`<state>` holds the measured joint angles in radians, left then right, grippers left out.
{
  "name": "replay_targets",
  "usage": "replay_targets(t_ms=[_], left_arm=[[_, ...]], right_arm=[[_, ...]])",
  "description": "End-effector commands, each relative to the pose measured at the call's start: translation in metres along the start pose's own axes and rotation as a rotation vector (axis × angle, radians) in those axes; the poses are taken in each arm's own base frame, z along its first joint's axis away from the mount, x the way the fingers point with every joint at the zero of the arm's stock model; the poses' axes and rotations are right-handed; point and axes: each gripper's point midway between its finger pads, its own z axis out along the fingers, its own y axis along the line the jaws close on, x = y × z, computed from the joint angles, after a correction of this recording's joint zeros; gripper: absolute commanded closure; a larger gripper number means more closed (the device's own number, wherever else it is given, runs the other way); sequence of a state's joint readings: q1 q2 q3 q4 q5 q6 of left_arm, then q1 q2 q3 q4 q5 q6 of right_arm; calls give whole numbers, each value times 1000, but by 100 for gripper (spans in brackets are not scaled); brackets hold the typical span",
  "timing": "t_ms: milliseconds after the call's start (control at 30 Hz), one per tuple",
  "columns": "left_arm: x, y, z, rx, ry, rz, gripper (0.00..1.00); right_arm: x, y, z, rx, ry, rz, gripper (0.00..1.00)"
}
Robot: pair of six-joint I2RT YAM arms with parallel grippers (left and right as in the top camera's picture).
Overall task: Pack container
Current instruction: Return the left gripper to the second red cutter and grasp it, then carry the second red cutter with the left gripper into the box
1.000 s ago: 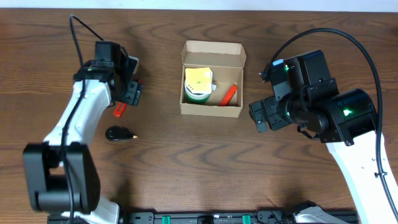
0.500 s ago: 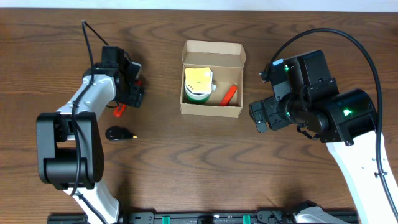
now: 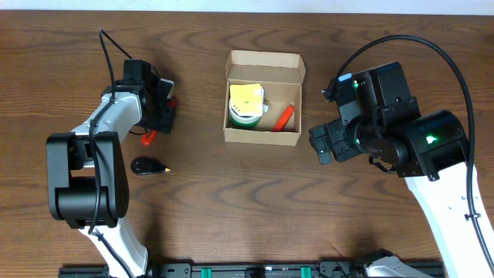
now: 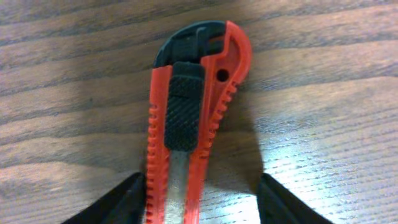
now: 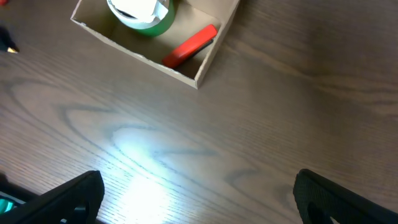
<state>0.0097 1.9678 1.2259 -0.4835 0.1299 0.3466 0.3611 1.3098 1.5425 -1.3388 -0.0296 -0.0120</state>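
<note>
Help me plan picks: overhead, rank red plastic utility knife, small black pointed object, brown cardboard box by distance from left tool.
1. Red plastic utility knife: under the left tool.
2. Small black pointed object: nearer the robot.
3. Brown cardboard box: to the right.

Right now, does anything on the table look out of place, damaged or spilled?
Nothing looks spilled or damaged. The cardboard box stands open and straight. Only the red cutter and a small black object lie outside it on the wood, not yet packed.
</note>
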Motion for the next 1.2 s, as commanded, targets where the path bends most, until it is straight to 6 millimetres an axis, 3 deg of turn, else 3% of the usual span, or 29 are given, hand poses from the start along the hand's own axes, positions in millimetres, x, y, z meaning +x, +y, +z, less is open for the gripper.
replay_targets(t_ms=[0, 233, 500, 633, 767, 933, 1067, 1167], left_arm=[[5, 1, 10, 8, 24, 7, 49], [8, 0, 13, 11, 35, 5, 67], [9, 0, 11, 8, 42, -96, 94], [5, -4, 0, 22, 38, -146, 94], [-13, -11, -29, 61, -13, -137, 94], [-43, -35, -90, 105, -144, -17, 94], [-58, -77, -140, 141, -270, 180, 95], [-62, -122, -174, 160, -362, 400, 94]], right_arm=[[0, -1, 0, 4, 1, -3, 1], [0, -1, 0, 4, 1, -3, 1], [0, -1, 0, 4, 1, -2, 1], [0, -1, 0, 4, 1, -3, 1], [0, -1, 0, 4, 1, -3, 1], [0, -1, 0, 4, 1, -3, 1], [0, -1, 0, 4, 1, -3, 1], [0, -1, 0, 4, 1, -3, 1]])
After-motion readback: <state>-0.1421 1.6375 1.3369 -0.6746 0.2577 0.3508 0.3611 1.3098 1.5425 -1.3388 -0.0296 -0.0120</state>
